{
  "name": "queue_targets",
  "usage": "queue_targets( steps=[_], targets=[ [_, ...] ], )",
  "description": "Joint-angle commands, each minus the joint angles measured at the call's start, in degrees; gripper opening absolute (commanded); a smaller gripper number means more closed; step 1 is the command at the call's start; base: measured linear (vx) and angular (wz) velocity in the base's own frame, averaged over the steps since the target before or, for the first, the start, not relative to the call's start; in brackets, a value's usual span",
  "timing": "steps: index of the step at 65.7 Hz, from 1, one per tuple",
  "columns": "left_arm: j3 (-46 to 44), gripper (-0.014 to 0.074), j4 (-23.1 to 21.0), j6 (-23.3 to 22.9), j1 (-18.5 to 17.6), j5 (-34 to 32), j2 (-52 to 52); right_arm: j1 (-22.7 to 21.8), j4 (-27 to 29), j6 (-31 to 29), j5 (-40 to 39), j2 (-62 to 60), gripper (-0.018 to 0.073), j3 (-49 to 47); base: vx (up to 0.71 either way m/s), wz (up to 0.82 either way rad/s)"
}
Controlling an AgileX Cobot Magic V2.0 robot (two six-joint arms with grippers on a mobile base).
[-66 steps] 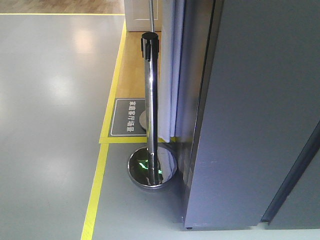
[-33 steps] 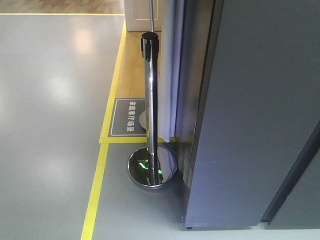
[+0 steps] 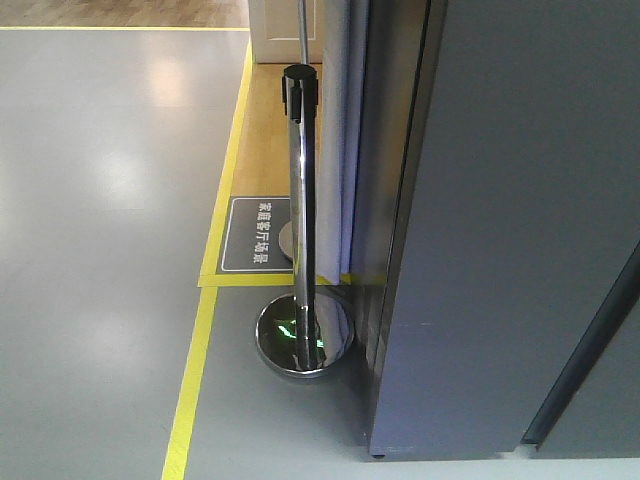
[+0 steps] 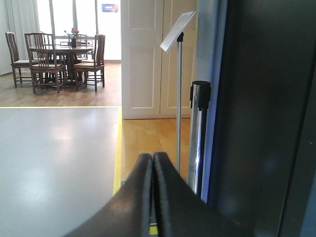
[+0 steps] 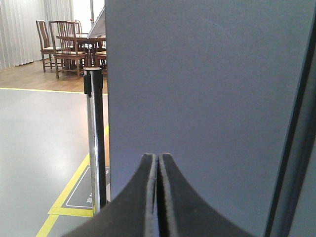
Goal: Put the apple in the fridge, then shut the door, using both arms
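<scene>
Grey fridge (image 3: 500,250) door panel looks unchanged across the last second (no apple visible). Left gripper (image 4: 152,160) and right gripper (image 5: 158,160) fingers pressed together, empty.

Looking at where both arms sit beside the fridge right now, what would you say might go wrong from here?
1. The chrome stanchion post stands right beside the fridge; a swinging arm or the base could clip it.
2. Both the left claw and right claw are shut with nothing in them, and no apple shows in any view, so it may have to be located first.
3. The right claw faces the grey panel closely and might scrape it.
</scene>
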Motion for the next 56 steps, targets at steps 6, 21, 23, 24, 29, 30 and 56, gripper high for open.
queue_targets(
  steps=[6,21,23,24,29,30,56],
  targets=[
    [1.62,-0.0006,-0.43,-0.18,-0.34,-4.2,-0.83,0.07,-0.61,0.03,-4.49,-0.48,-0.0002,0.02,0.0,0.0],
    [1.62,-0.0006,-0.43,-0.18,-0.34,-4.2,-0.83,-0.97,-0.61,0.03,-4.5,-0.48,-0.0002,0.02,0.0,0.0],
    [1.62,-0.0006,-0.43,-0.18,-0.34,-4.2,-0.83,-1.75,-0.61,0.03,-4.5,-0.48,-0.0002,0.02,0.0,0.0],
    [1.62,-0.0006,-0.43,-0.18,-0.34,-4.2,-0.83,-2.18,-0.61,0.03,-4.5,-0.48,-0.0002,0.02,0.0,0.0],
    [1.62,-0.0006,-0.43,-0.18,-0.34,-4.2,-0.83,-3.67,-0.61,0.03,-4.5,-0.48,-0.0002,0.02,0.0,0.0],
    [1.62,-0.0006,-0.43,-0.18,-0.34,-4.2,-0.83,-3.8,-0.61,0.03,-4.5,-0.48,-0.0002,0.02,0.0,0.0],
    [1.62,-0.0006,-0.43,-0.18,-0.34,-4.2,-0.83,-3.98,-0.61,0.03,-4.5,-0.48,-0.0002,0.02,0.0,0.0]
  ],
)
